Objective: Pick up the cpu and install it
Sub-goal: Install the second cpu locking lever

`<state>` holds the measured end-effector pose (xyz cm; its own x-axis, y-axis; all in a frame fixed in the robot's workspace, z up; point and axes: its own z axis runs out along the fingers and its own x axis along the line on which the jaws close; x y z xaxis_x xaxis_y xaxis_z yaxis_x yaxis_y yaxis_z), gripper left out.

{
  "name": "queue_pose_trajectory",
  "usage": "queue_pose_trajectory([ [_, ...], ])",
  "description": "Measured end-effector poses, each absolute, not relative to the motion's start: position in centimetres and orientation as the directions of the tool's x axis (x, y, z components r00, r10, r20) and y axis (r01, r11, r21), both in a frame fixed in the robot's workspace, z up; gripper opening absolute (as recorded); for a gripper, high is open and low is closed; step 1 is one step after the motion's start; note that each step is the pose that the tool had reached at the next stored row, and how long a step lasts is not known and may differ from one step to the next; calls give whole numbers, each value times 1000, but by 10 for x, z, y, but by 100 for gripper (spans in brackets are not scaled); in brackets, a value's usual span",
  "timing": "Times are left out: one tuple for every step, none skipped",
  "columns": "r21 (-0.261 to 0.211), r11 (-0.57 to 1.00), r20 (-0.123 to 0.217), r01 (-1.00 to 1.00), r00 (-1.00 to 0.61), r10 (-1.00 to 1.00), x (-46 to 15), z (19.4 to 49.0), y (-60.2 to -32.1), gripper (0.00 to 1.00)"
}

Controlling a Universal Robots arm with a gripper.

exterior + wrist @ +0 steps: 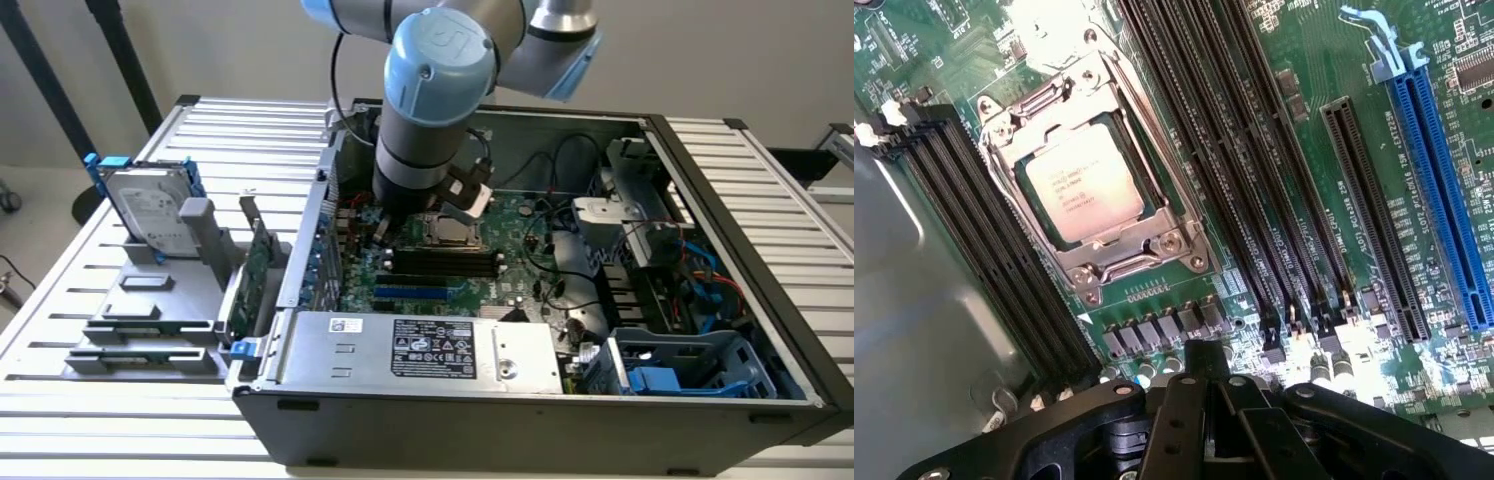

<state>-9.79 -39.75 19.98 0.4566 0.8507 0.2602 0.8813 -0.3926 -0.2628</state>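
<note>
The cpu [1084, 190], a small square chip with a dull silver top, lies flat in its socket [1094, 270] on the green motherboard, with the metal socket frame around it. In the exterior view the socket [447, 232] sits mid-board inside the open computer case. My gripper [1206, 358] hangs above the board beside the socket, apart from the chip. Its black fingers are shut together with nothing between them. The exterior view has the gripper [467, 205] just left of the socket, under the blue-capped arm.
Black memory slots [1254, 180] flank the socket, and a blue card slot [1444, 200] lies further off. On the exterior view's left, a grey holder [147, 320] carries a silver hard drive [140, 210] and a green upright card [254, 275]. A power supply [414, 350] fills the case front.
</note>
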Motion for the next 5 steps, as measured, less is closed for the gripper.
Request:
queue_pose_trajectory([
  [-263, -393, 260, 881, 457, 851, -98, 200, -397, 11],
  [-263, -393, 260, 881, 457, 851, -98, 200, -397, 11],
  [-263, -393, 260, 881, 457, 851, -98, 200, -397, 11],
  [-263, -393, 260, 881, 457, 851, -98, 200, -397, 11],
  [-263, -393, 260, 881, 457, 851, -98, 200, -397, 11],
])
